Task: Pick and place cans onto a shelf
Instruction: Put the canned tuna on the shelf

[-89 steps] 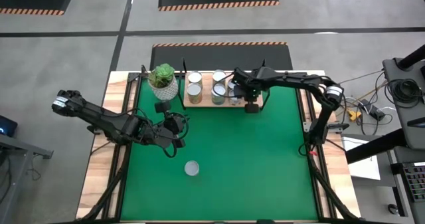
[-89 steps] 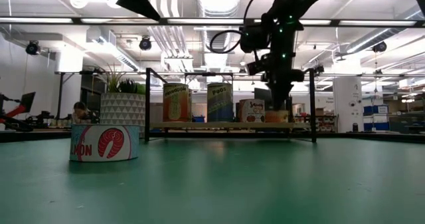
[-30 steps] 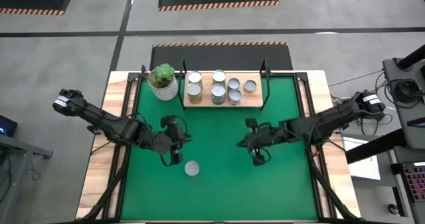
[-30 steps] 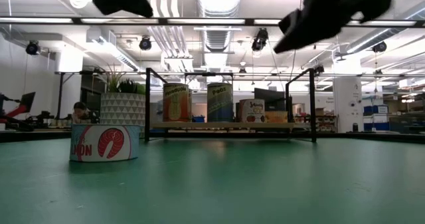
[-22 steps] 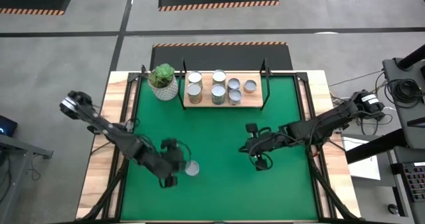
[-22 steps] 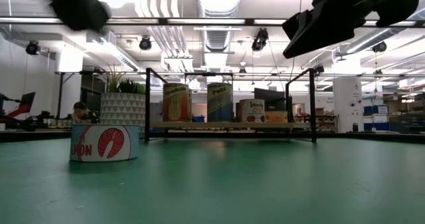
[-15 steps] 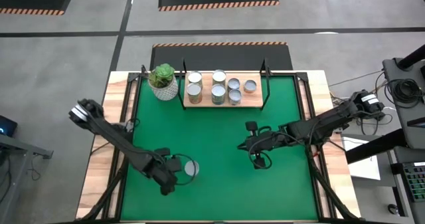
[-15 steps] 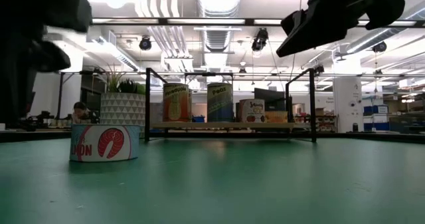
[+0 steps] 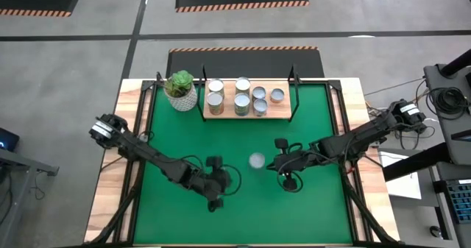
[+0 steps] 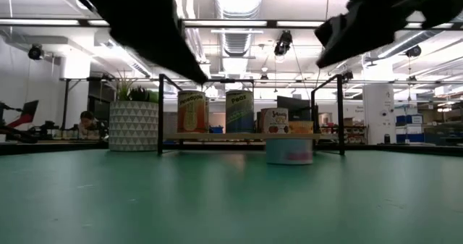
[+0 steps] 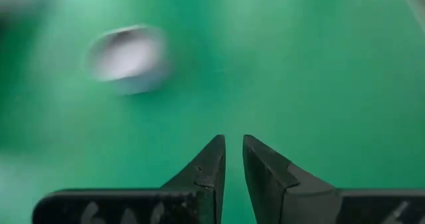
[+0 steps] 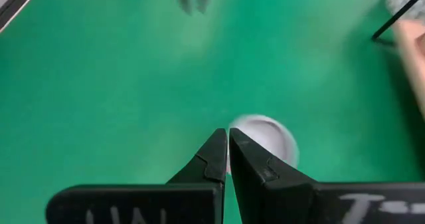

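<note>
1. Green matting (image 9: 316,211) covers the wooden work table, where a single small silvery-topped round tin can (image 9: 256,160) stands alone near the middle, blurred in the low view (image 10: 289,150).
2. The light-wood rectangular shelf (image 9: 227,112) with thin black metal end posts sits at the far edge, carrying seven more silvery-topped cans; one of them (image 9: 215,87) stands at its far left corner.
3. A white patterned pot holding a green plant (image 9: 181,90) stands just left of the shelf.
4. The left arm's dark two-finger gripper (image 9: 215,201) hangs over the mat near and left of the lone can, its jaws nearly pressed together with only a thin slit between them, pinching nothing (image 11: 233,159).
5. The right arm's dark gripper (image 9: 274,162) hovers just right of the lone can, jaws pressed together and empty (image 12: 227,149); the can (image 12: 264,139) shows just beyond its fingertips.
6. In the left wrist view the can (image 11: 127,57) lies well apart from that gripper.
</note>
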### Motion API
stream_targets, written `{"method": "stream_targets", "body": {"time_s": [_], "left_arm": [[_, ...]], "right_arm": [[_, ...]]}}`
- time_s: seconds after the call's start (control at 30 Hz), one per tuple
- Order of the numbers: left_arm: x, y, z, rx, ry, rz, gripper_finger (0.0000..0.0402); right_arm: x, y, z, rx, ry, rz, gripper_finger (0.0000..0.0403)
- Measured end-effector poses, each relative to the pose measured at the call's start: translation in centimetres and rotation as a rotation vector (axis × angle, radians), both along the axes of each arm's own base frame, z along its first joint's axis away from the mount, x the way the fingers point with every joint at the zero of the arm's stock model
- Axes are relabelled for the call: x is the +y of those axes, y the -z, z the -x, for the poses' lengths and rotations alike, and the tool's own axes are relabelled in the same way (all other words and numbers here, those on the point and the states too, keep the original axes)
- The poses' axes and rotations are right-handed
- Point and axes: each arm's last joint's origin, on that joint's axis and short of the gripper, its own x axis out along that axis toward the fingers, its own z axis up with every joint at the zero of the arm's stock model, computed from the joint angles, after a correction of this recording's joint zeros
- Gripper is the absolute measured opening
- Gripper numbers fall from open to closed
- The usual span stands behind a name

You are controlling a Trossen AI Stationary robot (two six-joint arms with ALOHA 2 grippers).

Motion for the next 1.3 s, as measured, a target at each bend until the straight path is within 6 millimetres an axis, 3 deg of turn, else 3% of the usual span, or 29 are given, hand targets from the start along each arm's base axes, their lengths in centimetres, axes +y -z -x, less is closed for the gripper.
{"method": "stream_targets", "body": {"time_s": [0.13, 0.4, 0.57, 0.73, 0.97, 1.13, 1.3], "left_arm": [[-1.2, -0.4, 0.0, -0.027, 0.213, -0.041, 0.0036], [0.2, -0.5, -0.8, -0.039, 0.232, -0.149, 0.0036], [1.5, -1.3, -1.2, -0.066, 0.252, -0.207, 0.0036], [2.8, -3.3, -1.1, -0.118, 0.277, -0.269, 0.0036], [4.2, -7.8, 0.5, -0.246, 0.285, -0.31, 0.0036], [5.0, -10.8, 2.1, -0.34, 0.213, -0.301, 0.0036], [5.2, -11.6, 3.0, -0.358, 0.185, -0.249, 0.0036]], "right_arm": [[0.0, 1.1, 0.7, 0.06, 0.031, -0.025, 0.0009], [-0.5, 2.9, 1.1, 0.074, 0.158, 0.04, 0.0011], [-0.2, 3.5, 0.2, 0.057, 0.156, 0.035, 0.0044], [0.4, 4.2, -1.5, 0.09, 0.125, 0.086, 0.0106], [0.8, 5.9, -3.4, 0.158, 0.092, 0.157, 0.0169], [0.2, 7.4, -4.1, 0.212, 0.116, 0.174, 0.017], [-0.2, 8.1, -4.6, 0.241, 0.136, 0.191, 0.0124]]}}
